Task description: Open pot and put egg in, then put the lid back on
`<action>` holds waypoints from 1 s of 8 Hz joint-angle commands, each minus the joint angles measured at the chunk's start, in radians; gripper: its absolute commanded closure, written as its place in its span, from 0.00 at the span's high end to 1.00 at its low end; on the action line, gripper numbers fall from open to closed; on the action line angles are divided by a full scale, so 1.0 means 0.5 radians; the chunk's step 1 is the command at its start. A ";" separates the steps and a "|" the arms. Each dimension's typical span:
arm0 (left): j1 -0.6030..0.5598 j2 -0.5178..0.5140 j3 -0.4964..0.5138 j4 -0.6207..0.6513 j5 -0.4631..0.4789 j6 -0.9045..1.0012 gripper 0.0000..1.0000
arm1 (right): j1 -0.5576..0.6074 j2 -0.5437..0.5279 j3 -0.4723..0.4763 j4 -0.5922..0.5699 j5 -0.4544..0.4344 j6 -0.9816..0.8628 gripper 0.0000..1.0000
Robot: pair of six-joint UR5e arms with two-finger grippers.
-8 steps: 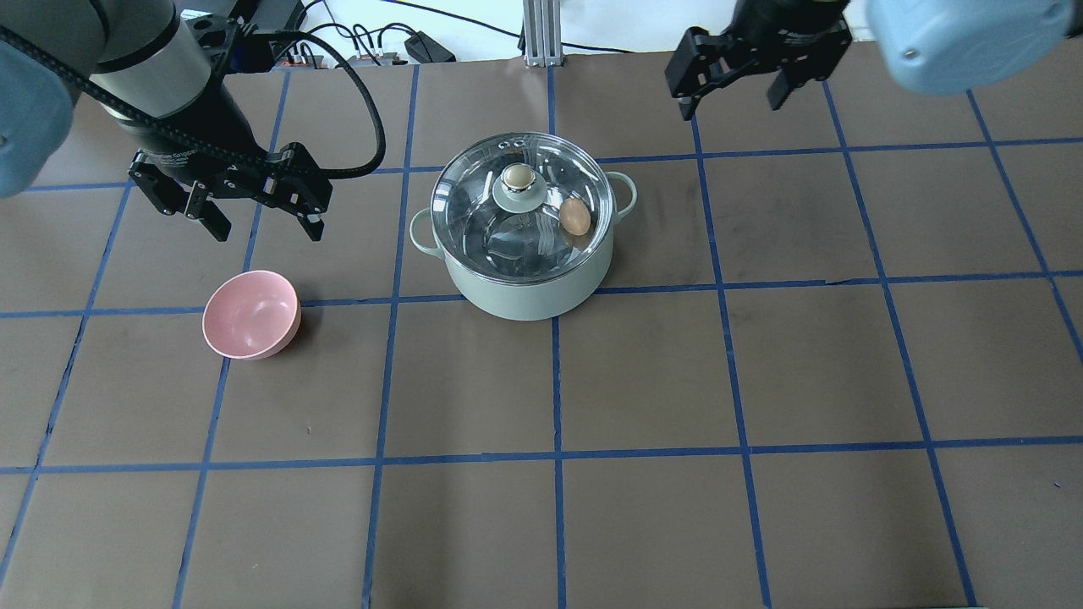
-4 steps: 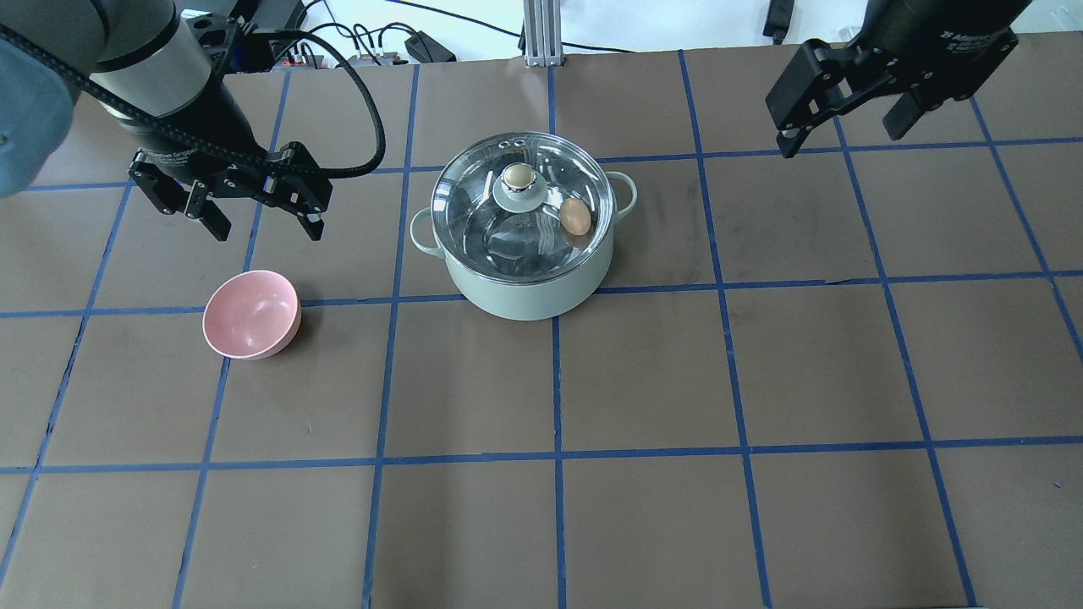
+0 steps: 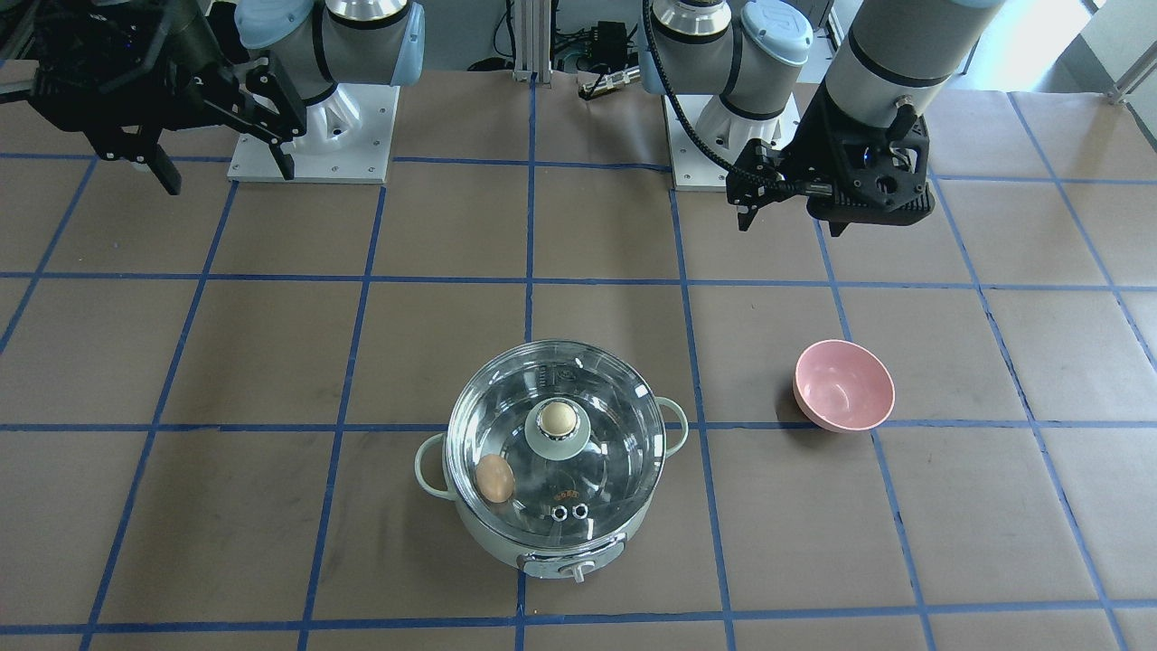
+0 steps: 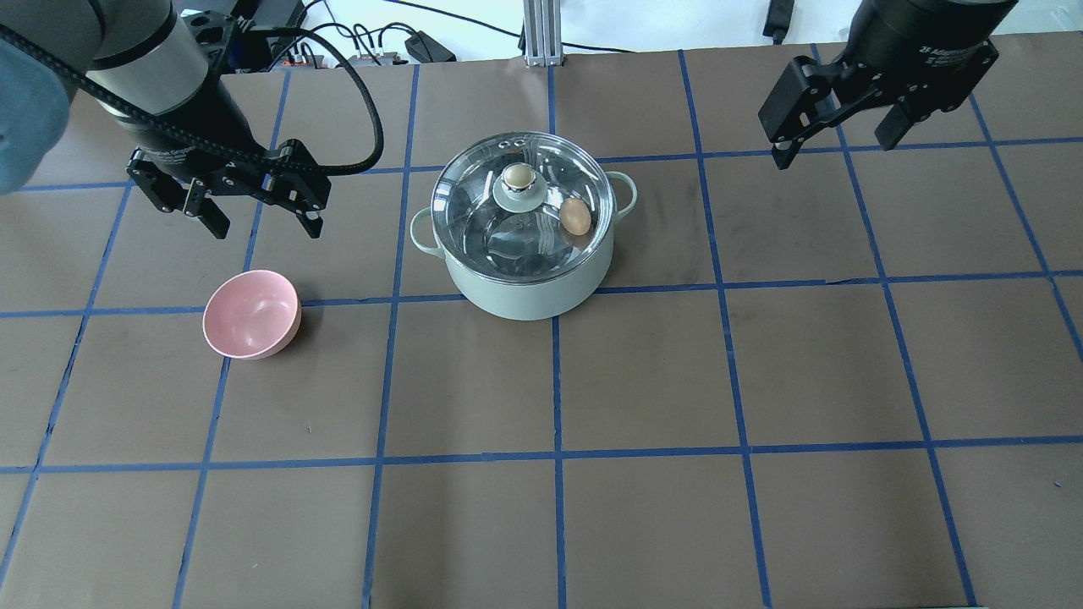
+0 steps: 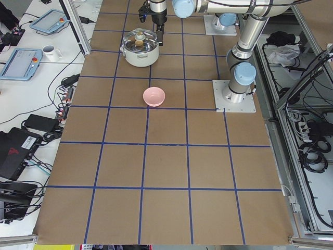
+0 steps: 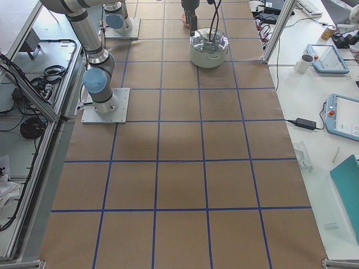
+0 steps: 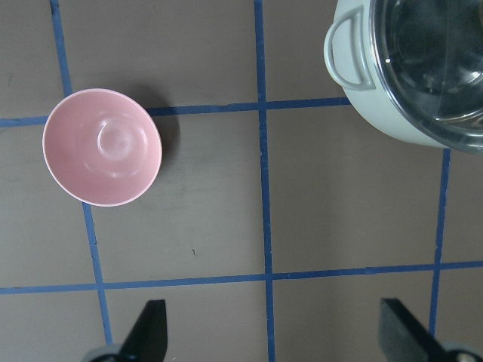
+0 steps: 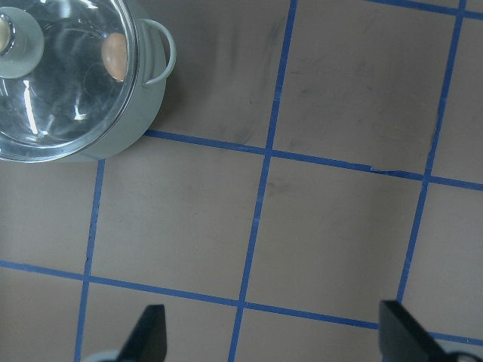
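Note:
The mint-green pot [image 4: 525, 283] stands mid-table with the glass lid [image 4: 495, 241] shut on it and the beige knob [image 4: 519, 177] at its centre. The egg [image 4: 574, 216] shows through the glass, inside the pot at its right side; it also shows in the front view [image 3: 494, 477] and the right wrist view [image 8: 115, 54]. My left gripper [image 4: 266, 227] is open and empty, above the table to the left of the pot. My right gripper [image 4: 833, 148] is open and empty, high at the back right, well away from the pot.
An empty pink bowl [image 4: 251, 314] sits to the left of the pot, in front of my left gripper; it also shows in the left wrist view [image 7: 102, 147]. Brown table cover with blue tape grid. Cables and a metal post stand beyond the back edge.
My right gripper has swung to the right, away from the area behind the pot, staying open. The left gripper, pot, lid and egg have not moved.

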 commanded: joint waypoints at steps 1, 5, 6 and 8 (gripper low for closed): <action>-0.003 0.003 0.003 -0.001 0.005 -0.001 1.00 | 0.052 0.018 0.006 -0.031 -0.021 0.068 1.00; 0.006 0.003 0.003 -0.002 0.005 0.003 1.00 | 0.049 0.024 0.015 -0.040 -0.024 0.041 1.00; 0.009 0.003 0.003 -0.002 0.005 0.003 1.00 | 0.046 0.024 0.015 -0.040 -0.027 0.034 1.00; 0.012 0.003 0.003 -0.002 0.005 0.003 1.00 | 0.040 0.024 0.015 -0.037 -0.027 0.034 1.00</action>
